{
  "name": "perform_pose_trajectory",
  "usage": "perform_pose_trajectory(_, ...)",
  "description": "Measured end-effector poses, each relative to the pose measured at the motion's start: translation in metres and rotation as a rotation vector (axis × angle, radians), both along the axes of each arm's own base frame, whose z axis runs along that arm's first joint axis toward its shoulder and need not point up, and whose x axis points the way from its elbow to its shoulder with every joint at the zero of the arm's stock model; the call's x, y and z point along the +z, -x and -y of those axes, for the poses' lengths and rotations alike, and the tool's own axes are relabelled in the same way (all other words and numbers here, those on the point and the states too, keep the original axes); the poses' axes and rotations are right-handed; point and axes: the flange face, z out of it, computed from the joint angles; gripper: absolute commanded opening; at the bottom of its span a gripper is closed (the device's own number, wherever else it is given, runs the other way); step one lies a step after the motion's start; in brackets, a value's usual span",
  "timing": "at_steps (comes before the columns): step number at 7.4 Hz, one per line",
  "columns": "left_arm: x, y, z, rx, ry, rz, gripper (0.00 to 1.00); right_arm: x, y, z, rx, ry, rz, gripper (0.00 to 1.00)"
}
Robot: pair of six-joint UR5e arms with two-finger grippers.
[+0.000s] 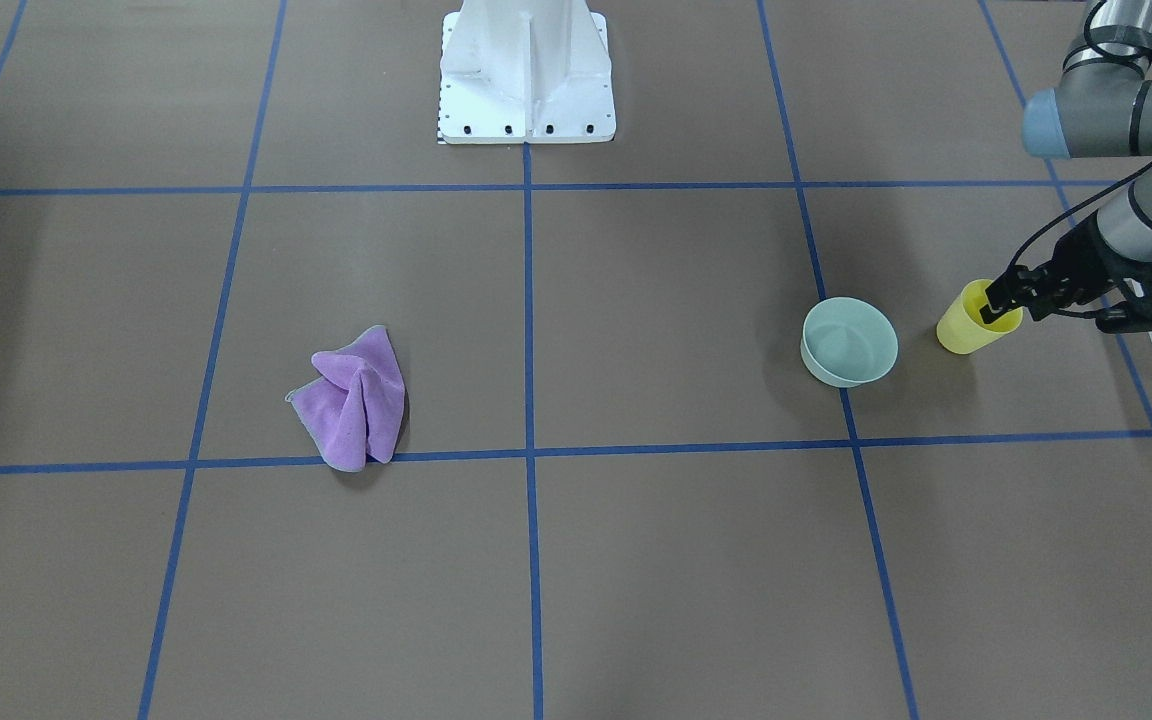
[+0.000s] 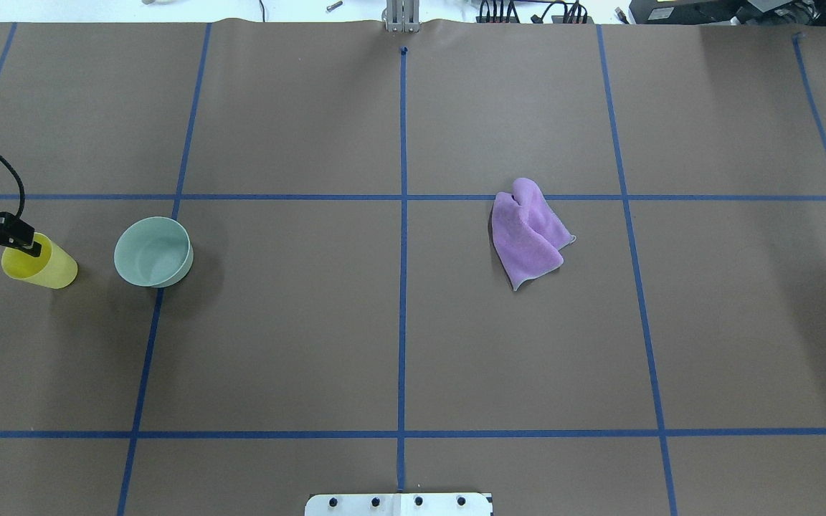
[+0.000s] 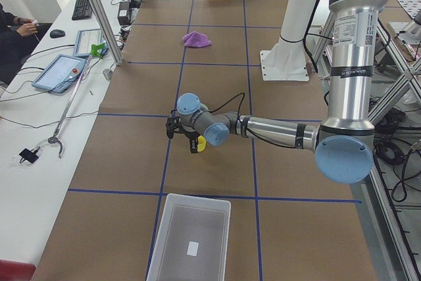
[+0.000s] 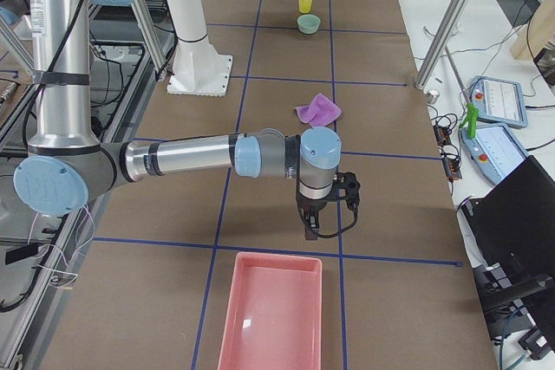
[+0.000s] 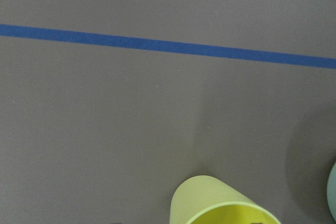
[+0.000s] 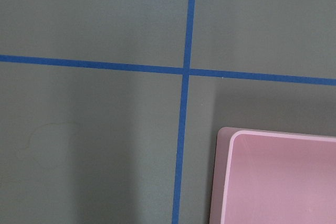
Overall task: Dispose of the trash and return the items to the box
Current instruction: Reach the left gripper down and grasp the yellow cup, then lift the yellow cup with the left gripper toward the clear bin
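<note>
My left gripper (image 1: 994,305) is closing on the rim of the yellow cup (image 1: 964,328), one finger inside and one outside. The cup (image 2: 46,266) stands upright, and its base touches the table. Just beside it stands the mint-green bowl (image 1: 848,342), upright and empty. The purple cloth (image 1: 351,400) lies crumpled far off on the other half of the table. The translucent box (image 3: 191,241) sits at the table's left end, near the cup. My right gripper (image 4: 310,230) hangs over the table near a pink bin; I cannot tell if it is open or shut.
The pink bin (image 4: 269,309) sits at the table's right end, its corner under the right wrist camera (image 6: 283,177). The white robot base (image 1: 526,75) stands at the table's robot-side edge. Blue tape lines cross the brown surface.
</note>
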Motion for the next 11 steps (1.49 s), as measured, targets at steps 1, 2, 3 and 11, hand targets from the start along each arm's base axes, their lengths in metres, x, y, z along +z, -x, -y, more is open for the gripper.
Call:
perform_pose_trajectory(1,0.001,-0.002,-0.002,0.006,0.0,0.0,0.0,0.0,0.0,0.0,-0.001,0.0,0.0,1.0)
perform_pose_trajectory(2,0.002,-0.002,-0.004,0.01,-0.006,-0.001,0.0,0.0,0.001,0.0,-0.002,0.001,0.0,1.0)
perform_pose_trajectory(3,0.003,-0.001,-0.006,0.012,-0.014,-0.006,0.0,0.0,0.002,0.0,-0.004,0.001,0.001,1.0)
perform_pose_trajectory(11,0.02,0.236,-0.026,-0.126,-0.118,-0.057,0.0,-0.02,0.018,0.01,-0.029,-0.04,0.034,1.0)
